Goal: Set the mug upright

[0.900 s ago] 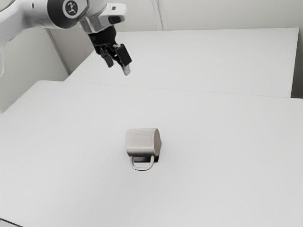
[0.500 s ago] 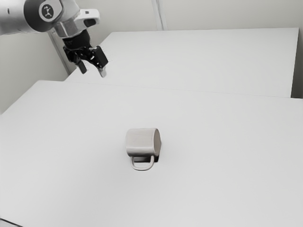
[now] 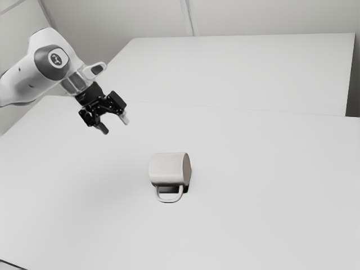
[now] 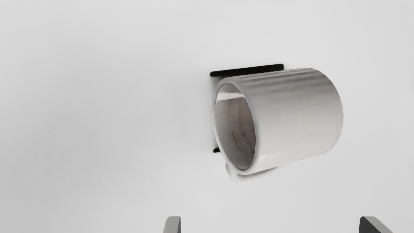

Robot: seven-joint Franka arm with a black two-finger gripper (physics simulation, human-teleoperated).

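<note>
Righting the mug point(image 3: 166, 169) remains: it's on its side, mouth point(image 3: 187, 169) toward the exterior view's right; pincer point(image 3: 115, 125) wide open, empty.

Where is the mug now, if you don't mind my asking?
In the exterior view, the mug lies on its side on the white table, lower and farther toward the exterior view's right than the open gripper.

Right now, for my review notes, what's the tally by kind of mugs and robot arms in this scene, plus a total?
Mug: 1, lying on its side
Robot arm: 1
Total: 2
</note>
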